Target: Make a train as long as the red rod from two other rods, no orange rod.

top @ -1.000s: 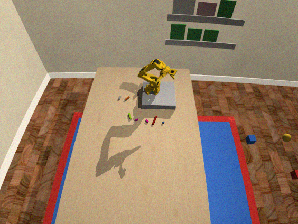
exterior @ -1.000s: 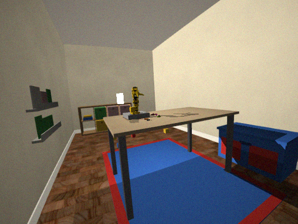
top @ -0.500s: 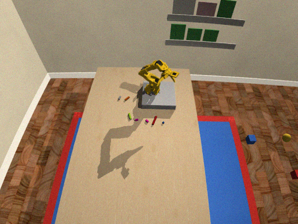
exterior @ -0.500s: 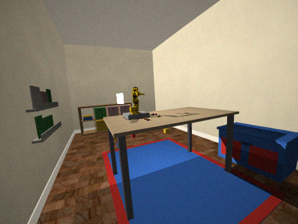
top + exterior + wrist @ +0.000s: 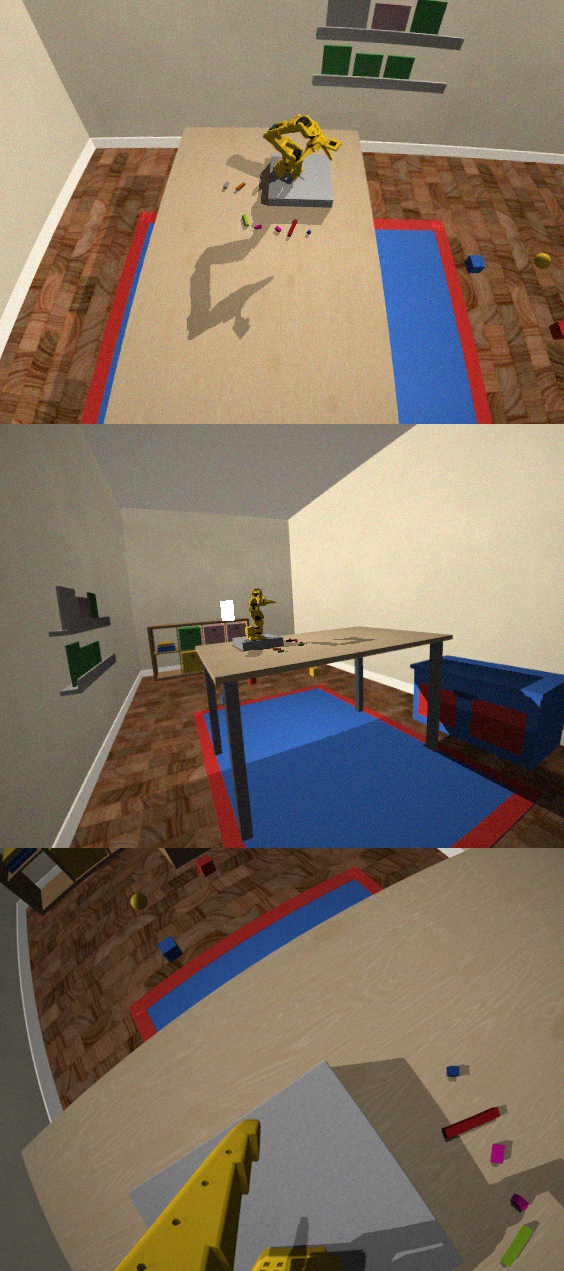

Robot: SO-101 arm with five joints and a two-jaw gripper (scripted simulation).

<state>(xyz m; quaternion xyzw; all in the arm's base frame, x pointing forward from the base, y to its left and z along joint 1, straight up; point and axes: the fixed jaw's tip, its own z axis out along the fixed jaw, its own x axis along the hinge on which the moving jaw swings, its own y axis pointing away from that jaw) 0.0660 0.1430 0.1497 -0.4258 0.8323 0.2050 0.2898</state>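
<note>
1. The tool (image 5: pixel 331 145) is wide open and holds nothing, up above the grey base (image 5: pixel 320 192).
2. The red rod (image 5: pixel 292 228) lies flat on the worktop (image 5: pixel 250 325).
3. A lime rod (image 5: pixel 245 219), two magenta rods (image 5: pixel 258 227) (image 5: pixel 278 229) and a blue rod (image 5: pixel 308 232) lie near it, apart.

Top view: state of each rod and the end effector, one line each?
end effector: open, empty, raised over the grey base
red rod: flat, alone
lime rod: flat, apart from the others
magenta rod near lime: flat, not touching it
magenta rod near red: flat, separate
blue rod: loose, right of red
grey rod: flat, beside orange
orange rod: flat, unused
</note>
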